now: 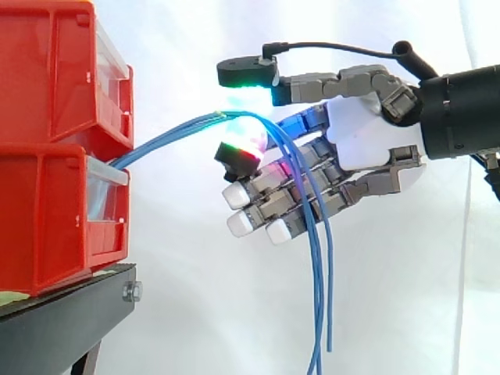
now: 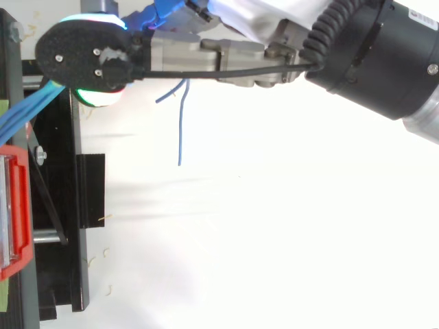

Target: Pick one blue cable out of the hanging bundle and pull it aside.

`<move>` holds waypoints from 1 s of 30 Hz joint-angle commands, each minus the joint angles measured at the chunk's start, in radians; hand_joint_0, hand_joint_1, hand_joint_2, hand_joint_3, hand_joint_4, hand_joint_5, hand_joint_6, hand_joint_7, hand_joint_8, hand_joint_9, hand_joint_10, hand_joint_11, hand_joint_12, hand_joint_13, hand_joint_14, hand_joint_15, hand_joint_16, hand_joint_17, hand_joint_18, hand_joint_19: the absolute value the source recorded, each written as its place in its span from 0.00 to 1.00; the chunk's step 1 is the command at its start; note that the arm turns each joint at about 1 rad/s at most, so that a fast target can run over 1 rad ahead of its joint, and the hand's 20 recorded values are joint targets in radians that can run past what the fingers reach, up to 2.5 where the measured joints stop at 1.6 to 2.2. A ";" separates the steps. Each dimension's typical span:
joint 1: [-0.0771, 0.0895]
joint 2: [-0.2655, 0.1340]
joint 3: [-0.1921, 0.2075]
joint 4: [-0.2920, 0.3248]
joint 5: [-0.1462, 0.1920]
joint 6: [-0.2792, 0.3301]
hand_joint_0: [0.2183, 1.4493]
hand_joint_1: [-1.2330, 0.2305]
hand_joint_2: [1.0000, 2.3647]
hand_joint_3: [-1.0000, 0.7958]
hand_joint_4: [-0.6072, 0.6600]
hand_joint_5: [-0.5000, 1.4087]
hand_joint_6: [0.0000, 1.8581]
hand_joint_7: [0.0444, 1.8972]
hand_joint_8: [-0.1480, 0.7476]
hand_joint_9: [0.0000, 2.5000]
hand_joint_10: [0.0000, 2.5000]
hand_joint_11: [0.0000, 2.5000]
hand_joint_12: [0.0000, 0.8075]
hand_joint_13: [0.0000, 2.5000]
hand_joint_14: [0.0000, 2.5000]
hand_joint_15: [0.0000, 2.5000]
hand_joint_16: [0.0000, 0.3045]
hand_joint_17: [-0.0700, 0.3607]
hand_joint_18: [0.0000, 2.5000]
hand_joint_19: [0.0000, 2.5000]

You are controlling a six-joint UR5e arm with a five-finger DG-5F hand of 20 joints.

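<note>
We see the hand (image 1: 367,133) reaching in level from the right, thumb above, fingers mostly straight and unclosed. Three blue cables (image 1: 316,258) run from two stacked red bins (image 1: 55,156) past the stand's (image 1: 70,312) right edge, draped across its fingers.

You are working with a strongly lit scene. In the side view the white cloth curtain (image 1: 391,297) behind the work is close to glare. From above, the white background (image 2: 274,240) washes out around the middle, with only faint grey shadow streaks beside the black metal stand (image 2: 68,205). The stacked red plastic bins (image 1: 47,156) are evenly lit. The robot hand's (image 1: 359,133) glowing pads (image 1: 254,82) cast green light onto the thin blue cables (image 1: 312,234) and magenta light lower down.
</note>
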 commanded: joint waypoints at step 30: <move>0.005 0.001 -0.017 -0.009 -0.002 0.006 0.45 0.18 0.00 0.28 0.50 0.17 0.49 0.71 0.40 0.32 0.01 0.23 0.45 0.30 0.01 0.19 0.16 0.41 0.26 0.18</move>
